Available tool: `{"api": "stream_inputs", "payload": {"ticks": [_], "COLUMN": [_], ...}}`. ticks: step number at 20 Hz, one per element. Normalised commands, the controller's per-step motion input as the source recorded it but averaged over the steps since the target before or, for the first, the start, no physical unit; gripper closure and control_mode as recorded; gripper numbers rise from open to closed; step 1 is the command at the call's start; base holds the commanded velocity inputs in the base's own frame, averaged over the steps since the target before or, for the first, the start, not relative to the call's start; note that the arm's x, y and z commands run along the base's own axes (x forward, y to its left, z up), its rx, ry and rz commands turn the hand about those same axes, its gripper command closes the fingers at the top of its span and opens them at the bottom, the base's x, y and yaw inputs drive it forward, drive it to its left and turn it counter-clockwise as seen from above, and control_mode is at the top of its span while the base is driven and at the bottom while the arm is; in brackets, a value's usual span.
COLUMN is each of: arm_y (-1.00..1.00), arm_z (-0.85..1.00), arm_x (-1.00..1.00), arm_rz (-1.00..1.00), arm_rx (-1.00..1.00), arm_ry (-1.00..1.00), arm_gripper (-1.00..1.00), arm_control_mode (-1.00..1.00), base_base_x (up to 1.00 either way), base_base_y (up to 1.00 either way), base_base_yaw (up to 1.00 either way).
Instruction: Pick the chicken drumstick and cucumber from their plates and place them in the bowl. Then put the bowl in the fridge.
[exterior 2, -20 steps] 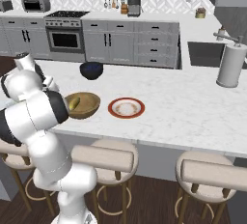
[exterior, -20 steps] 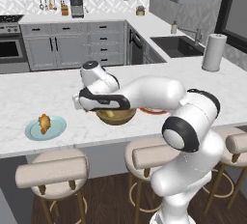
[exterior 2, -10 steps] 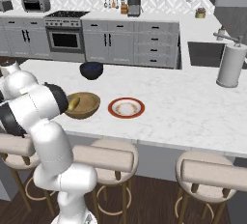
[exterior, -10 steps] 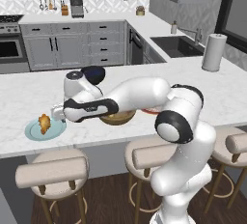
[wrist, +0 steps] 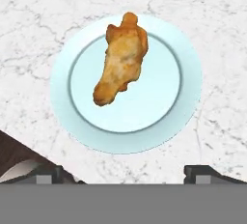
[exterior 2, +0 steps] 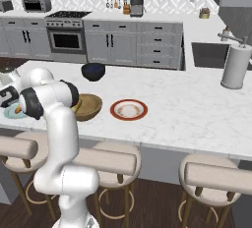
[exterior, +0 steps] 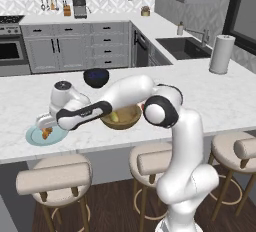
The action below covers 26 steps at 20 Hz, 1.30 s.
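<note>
The golden-brown chicken drumstick (wrist: 120, 61) lies on the light blue plate (wrist: 161, 100), which sits at the left of the island counter (exterior: 35, 137). My gripper (wrist: 126, 175) hovers straight above it, open, with dark fingertips (wrist: 48, 175) wide apart and nothing between them. From the left base view the gripper (exterior: 44, 123) hangs just over the drumstick (exterior: 47, 133). The yellowish-green cucumber (exterior: 114, 117) rests inside the wooden bowl (exterior: 131, 119). To the right of the bowl (exterior 2: 91, 105) sits the white plate with the red-orange rim (exterior 2: 129, 109), bare.
A dark blue bowl (exterior: 96, 77) stands behind the wooden one. A paper towel roll (exterior: 221, 53) is at the counter's far right near the sink (exterior: 185, 47). Stools (exterior: 52, 178) line the near edge of the island.
The arm has swung left from above the wooden bowl to above the light blue plate and come down closer to the drumstick. The things on the counter have not moved.
</note>
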Motion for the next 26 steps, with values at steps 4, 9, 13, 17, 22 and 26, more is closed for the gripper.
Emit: {"api": "stream_inputs", "payload": {"ticks": [4, 9, 13, 17, 22, 26], "arm_y": [0.38, 0.23, 0.0, 0.0, 0.01, 0.13], "arm_z": [-0.2, -0.22, -0.43, -0.58, -0.39, -0.12], "arm_x": [0.55, 0.41, 0.23, 0.14, 0.23, 0.41], "arm_rz": [0.0, 0.0, 0.0, 0.0, 0.0, 0.0], "arm_rx": [-0.03, -0.03, -0.02, -0.03, 0.0, 0.0], "arm_ry": [0.0, 0.0, 0.02, 0.03, 0.0, 0.0], "arm_gripper": [-1.0, -1.0, -1.0, -1.0, -1.0, -1.0], "arm_control_mode": [-1.0, -1.0, -1.0, -1.0, -1.0, -1.0], "base_base_x": [0.0, 0.0, 0.0, 0.0, 0.0, 0.0], "base_base_y": [0.0, 0.0, 0.0, 0.0, 0.0, 0.0], "base_base_yaw": [0.0, 0.0, 0.0, 0.0, 0.0, 0.0]}}
